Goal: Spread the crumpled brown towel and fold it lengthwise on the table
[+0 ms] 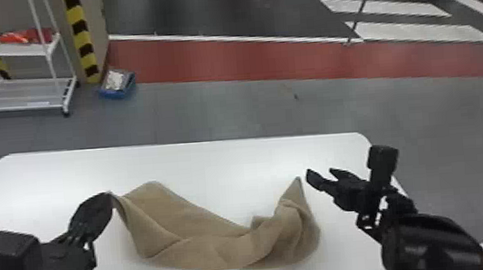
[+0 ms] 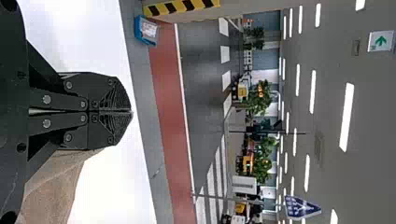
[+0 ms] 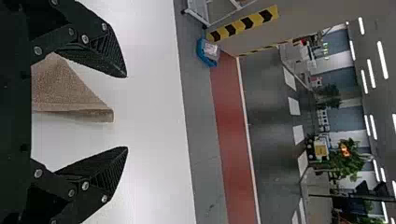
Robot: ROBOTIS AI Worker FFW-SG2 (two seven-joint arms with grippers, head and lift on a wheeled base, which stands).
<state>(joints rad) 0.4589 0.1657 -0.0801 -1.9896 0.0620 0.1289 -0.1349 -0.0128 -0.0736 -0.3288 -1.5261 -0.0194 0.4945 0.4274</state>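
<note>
Grey floor [image 1: 230,109] lies beyond the desk in the head view, crossed by a red band [image 1: 215,61] at twelve o'clock, taking the clock from the desk's middle with twelve at its far edge. The white desk [image 1: 214,159] comes next in size, its far corners rounded. A white wheeled rack [image 1: 9,49] stands on the floor between ten and eleven. The brown towel [image 1: 204,251] lies across the middle of the desk, sagging toward six; its left part is fairly smooth with a turned-over edge, while its right part is bunched and tapers to a corner pointing at twelve. From the towel's middle, the left tool [image 1: 109,196] is between nine and ten, closed tight on a raised corner of the towel. The right tool [image 1: 320,174] is at two, wide and holding nothing, near the pointed corner; in its wrist view that corner shows in the gap between the fingers [image 3: 100,53]. A blue box [image 1: 119,90] sits on the floor at eleven from the desk.
</note>
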